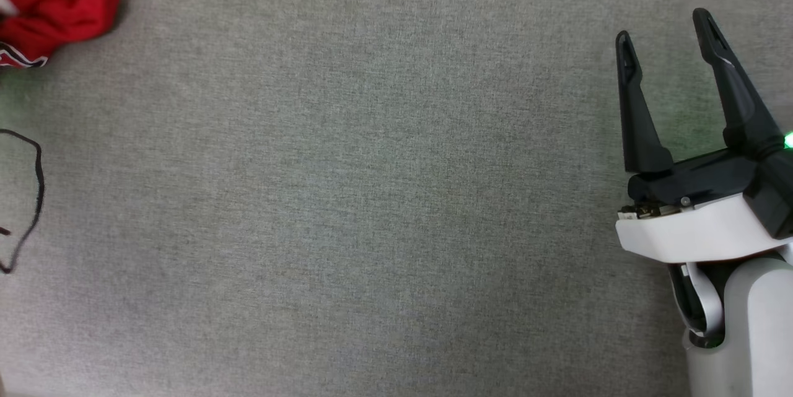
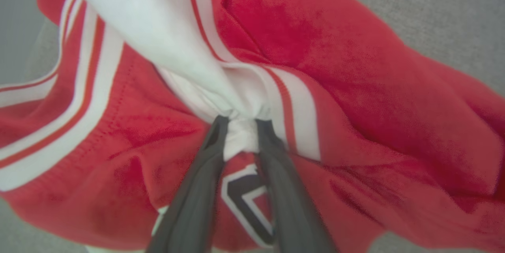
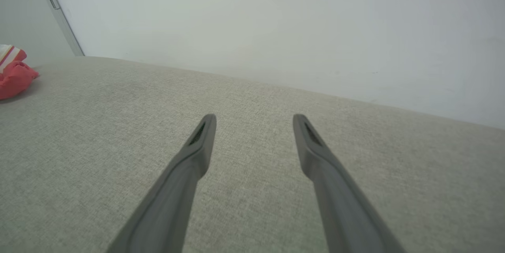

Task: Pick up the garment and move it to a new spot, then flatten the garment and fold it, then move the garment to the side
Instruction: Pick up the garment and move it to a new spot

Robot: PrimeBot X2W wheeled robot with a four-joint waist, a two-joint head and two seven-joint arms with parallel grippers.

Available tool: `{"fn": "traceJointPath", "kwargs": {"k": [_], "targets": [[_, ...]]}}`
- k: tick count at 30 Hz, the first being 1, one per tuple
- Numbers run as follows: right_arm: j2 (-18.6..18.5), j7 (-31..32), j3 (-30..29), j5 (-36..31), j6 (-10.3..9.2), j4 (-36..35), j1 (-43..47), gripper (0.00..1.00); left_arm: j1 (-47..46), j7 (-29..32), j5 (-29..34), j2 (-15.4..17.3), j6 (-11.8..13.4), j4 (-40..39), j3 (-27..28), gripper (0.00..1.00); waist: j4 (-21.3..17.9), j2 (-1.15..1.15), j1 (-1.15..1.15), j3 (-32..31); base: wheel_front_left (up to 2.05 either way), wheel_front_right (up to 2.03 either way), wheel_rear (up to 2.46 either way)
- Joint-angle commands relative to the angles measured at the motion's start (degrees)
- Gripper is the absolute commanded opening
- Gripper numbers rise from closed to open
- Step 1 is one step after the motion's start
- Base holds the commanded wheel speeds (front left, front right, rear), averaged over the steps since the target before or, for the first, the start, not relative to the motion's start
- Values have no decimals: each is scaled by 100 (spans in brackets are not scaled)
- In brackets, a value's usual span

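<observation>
1. Bunching into a red heap, the garment (image 1: 56,0) sits in the far left corner of the head view on the grey surface (image 1: 372,199). The picture's edge cuts part of it off, and a strip of dark, white-outlined lettering shows on its near side.
2. Close up in the left wrist view, the garment (image 2: 355,87) is red cloth in deep folds. White sleeve cloth with red-and-white stripes runs up from the middle, and a dark, white-edged letter lies below.
3. The left gripper (image 2: 241,126) pinches a wad of the white cloth between its fingertips, and the fabric fills the narrow gap between the fingers (image 2: 189,205). The heap still rests on the surface.
4. In the right wrist view the garment (image 3: 14,75) is a small red lump with a striped bit, at the far left edge.
5. The right gripper (image 1: 664,28) is at the right of the head view, well apart from the garment. Its fingers are spread wide, and in its own view (image 3: 254,118) the grey surface shows between them.
6. A green light (image 1: 788,140) glows beside its base.
7. A thin black loop (image 1: 37,186), perhaps a cord, lies at the left edge nearer than the garment.
8. A pale wall (image 3: 276,16) rises behind the surface.
</observation>
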Motion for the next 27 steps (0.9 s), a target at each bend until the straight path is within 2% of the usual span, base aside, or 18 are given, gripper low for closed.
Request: {"fn": "traceJointPath", "kwargs": {"k": [1, 4, 9, 10, 11, 14, 15, 19, 21, 22, 27], "targets": [[18, -59, -38, 24, -2, 17, 21, 100, 418, -195, 127, -183, 64, 147, -139, 0, 9, 0, 0, -134, 0, 0, 0], [18, -88, -92, 53, -2, 95, 110, 100, 327, -951, 331, -122, 148, -53, -182, 0, 43, 0, 0, -389, 0, 0, 0], [23, -131, -160, 159, -2, 223, 314, 100, 246, -2222, 529, -215, 132, -124, -253, 0, 110, 0, 0, -1042, 0, 0, 0], [23, -131, -160, 159, -2, 223, 314, 100, 246, -2222, 529, -215, 132, -124, -253, 0, 110, 0, 0, -1042, 0, 0, 0], [24, -140, -202, 203, -2, 274, 428, 100, 249, -2729, 651, -248, 124, -144, -319, 0, 116, 0, 0, -1339, 0, 0, 0], [24, -153, -277, 329, -2, 328, 600, 100, 223, -3464, 830, -296, 122, -207, -455, 0, 114, 0, 0, -1762, 0, 0, 0], [24, -153, -277, 329, -2, 328, 600, 100, 223, -3464, 830, -296, 122, -207, -455, 0, 114, 0, 0, -1762, 0, 0, 0], [24, -150, -396, 506, -2, 369, 894, 100, 250, -4280, 1039, -441, 137, -296, -646, 0, 105, 0, 0, -2290, 0, 0, 0], [25, -149, -457, 630, -2, 426, 1119, 100, 385, -4727, 1025, -686, 131, -347, -729, 0, 30, 0, 0, -2677, 0, 0, 0], [25, -149, -457, 630, -2, 426, 1119, 100, 385, -4727, 1025, -686, 131, -347, -729, 0, 30, 0, 0, -2677, 0, 0, 0], [25, -90, -515, 766, -2, 463, 1446, 100, 715, -4956, 1042, -1131, 76, -580, -1024, 0, -204, 0, 0, -3158, 0, 0, 0]]}}
